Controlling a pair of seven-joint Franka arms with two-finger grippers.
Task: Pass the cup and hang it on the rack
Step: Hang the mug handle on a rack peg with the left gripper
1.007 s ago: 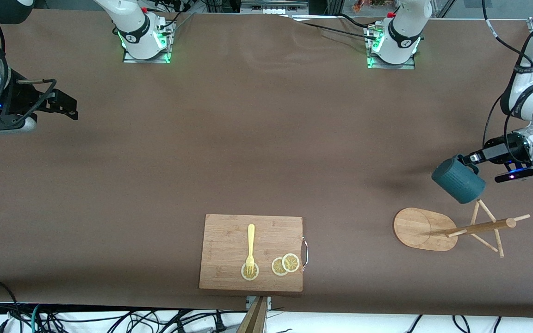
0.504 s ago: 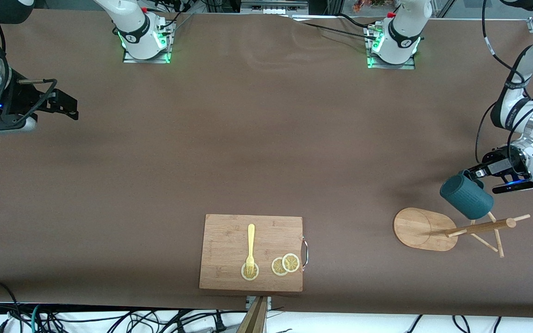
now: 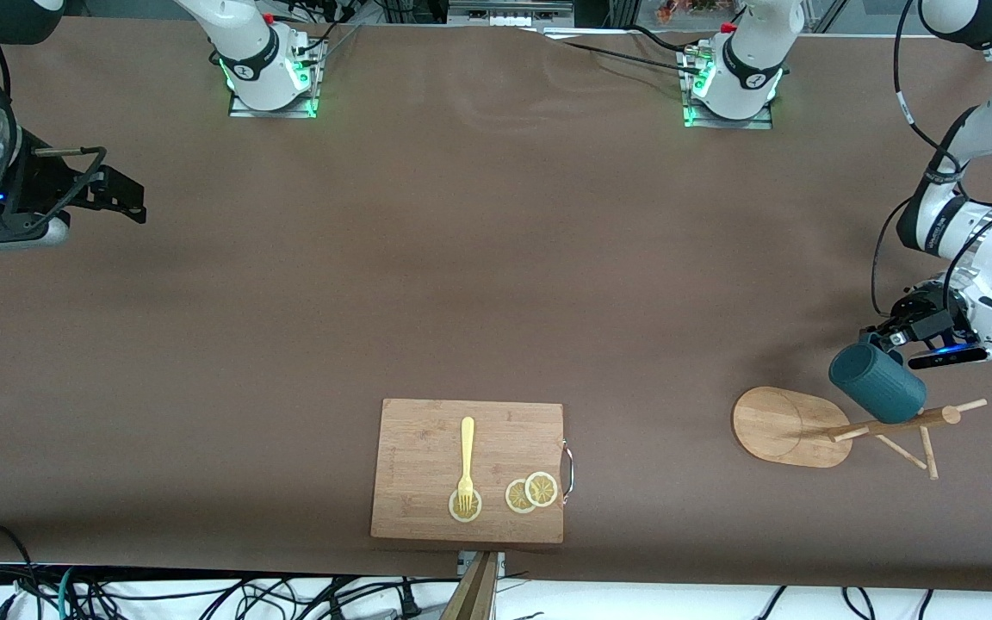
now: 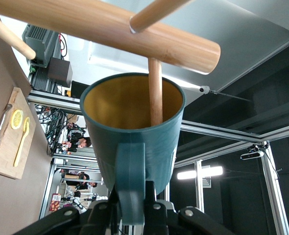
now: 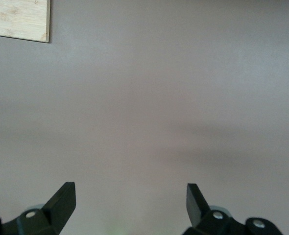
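Brown matte cloth covers the table (image 3: 479, 284), w/ cables along its near edge. My left gripper (image 3: 885, 337) is up over the left arm's end of the table, fingers pinched on the loop handle of the small dark teal ribbed cup (image 3: 877, 385). Cup hangs tilted just over the light bamboo mug rack (image 3: 793, 426), overlapping its post in front view. In left wrist view one thin peg (image 4: 156, 90) reaches into the cup's yellowish mouth (image 4: 130, 105); touching or not, can't tell. Rack's oval base sits flat on the cloth. Rectangular wooden cutting board (image 3: 427, 448) lies near the front edge, mid-table, carrying a yellow fork (image 3: 467, 456) & lemon slices (image 3: 531, 492). My right gripper (image 5: 130, 200) waits over bare cloth at the right arm's end, fingers spread wide, holding nothing. Past the cup, metal framing & ceiling lights show.
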